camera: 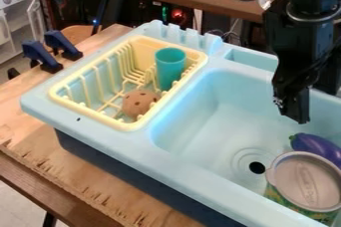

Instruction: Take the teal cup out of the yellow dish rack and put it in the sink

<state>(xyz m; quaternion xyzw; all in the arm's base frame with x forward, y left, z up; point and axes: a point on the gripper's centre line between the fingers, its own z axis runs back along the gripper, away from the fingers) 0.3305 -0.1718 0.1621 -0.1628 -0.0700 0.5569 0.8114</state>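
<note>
Clearing the grey round pan's rim [307, 183] would help any grip on the glossy purple toy eggplant [315, 147], just beyond it in the light-blue plastic sink's [200, 116] right; the black two-finger gripper [291, 111] hangs near, how wide I cannot tell

no readable text, faint marking [309, 178] on round grey pan [324, 191], illegible

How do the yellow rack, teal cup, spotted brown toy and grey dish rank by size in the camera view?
1. Yellow rack
2. Grey dish
3. Teal cup
4. Spotted brown toy, slightly smaller than the cup
</note>
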